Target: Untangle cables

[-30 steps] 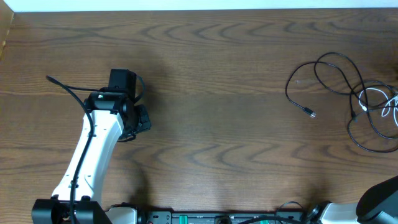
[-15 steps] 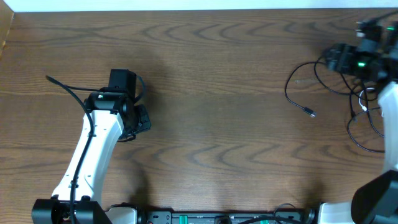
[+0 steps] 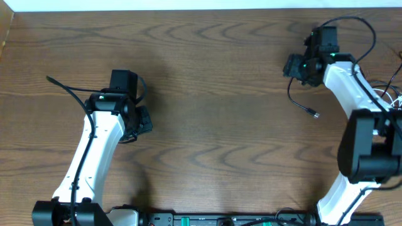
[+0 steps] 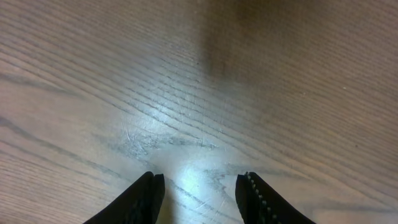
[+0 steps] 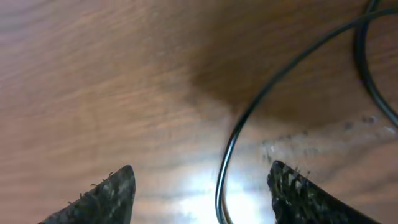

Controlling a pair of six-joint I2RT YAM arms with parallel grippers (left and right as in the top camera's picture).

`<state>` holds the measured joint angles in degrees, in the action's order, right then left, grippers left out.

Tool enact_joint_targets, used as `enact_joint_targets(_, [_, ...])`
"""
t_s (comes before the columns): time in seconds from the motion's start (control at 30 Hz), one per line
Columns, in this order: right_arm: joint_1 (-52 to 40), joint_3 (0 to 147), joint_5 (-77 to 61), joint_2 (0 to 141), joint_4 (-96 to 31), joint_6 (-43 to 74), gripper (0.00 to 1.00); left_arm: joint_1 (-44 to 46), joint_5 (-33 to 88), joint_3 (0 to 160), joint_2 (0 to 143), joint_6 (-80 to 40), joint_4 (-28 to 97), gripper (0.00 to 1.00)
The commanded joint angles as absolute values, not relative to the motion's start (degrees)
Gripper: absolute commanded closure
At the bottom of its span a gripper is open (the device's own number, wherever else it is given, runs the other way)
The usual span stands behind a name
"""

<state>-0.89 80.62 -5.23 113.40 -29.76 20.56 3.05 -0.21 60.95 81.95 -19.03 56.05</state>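
Wood-grain table: the cables lie near its right edge. Right gripper: jaws wide apart, straddling 1 black cable strand without clamping it. Left gripper: jaws partly apart over bare wood, holding nothing, well apart from the cables.

A dark brown worktop with broad, swirling wood grain fills nearly the whole overhead view. It is bounded along its far edge by a narrow white strip and at the far left corner by a paler wooden edge. Seen close from the left wrist, its surface carries fine pale scratches beside a bright patch of reflected light, with a soft shadow farther off.
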Motion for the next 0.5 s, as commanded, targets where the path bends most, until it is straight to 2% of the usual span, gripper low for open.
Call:
enact_joint_targets(0.0, [-1.76, 81.14, 0.32, 115.7, -28.03, 28.21, 0.36, 2.81, -0.51, 60.71, 81.65, -18.09, 56.34, 0.57])
enact_joint_targets(0.4, [-2.42, 81.14, 4.36, 120.51, -25.93, 36.47, 0.44, 2.81, -0.43, 60.71, 81.65, -18.09, 56.34, 0.57])
enact_joint_targets(0.47, [-2.68, 81.14, 4.4, 121.08, -25.71, 36.45, 0.48, 2.81, -0.43, 60.71, 81.65, -18.09, 56.34, 0.57])
